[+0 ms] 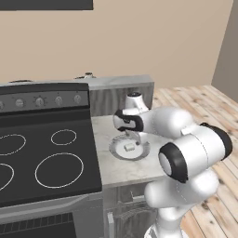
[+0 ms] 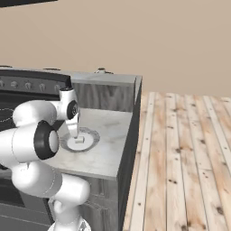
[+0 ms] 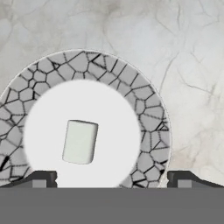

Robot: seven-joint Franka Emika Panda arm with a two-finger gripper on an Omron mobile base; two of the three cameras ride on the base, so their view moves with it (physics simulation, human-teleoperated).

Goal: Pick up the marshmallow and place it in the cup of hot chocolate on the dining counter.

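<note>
Black stove point(image 1: 44, 153), round plate point(image 3: 148, 118) on marble.

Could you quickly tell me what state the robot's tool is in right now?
Tool: open, holding nothing, poised above the marshmallow on the plate.

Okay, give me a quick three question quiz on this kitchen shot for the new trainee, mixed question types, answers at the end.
1. True or false: the marshmallow lies on the plate.
2. Multiple choice: the gripper is A) shut on the marshmallow, B) open above the plate, C) resting on the stove.
3. Fill in: the plate sits on a short marble counter beside the black ____.

Key: 1 true. 2 B. 3 stove.
</note>
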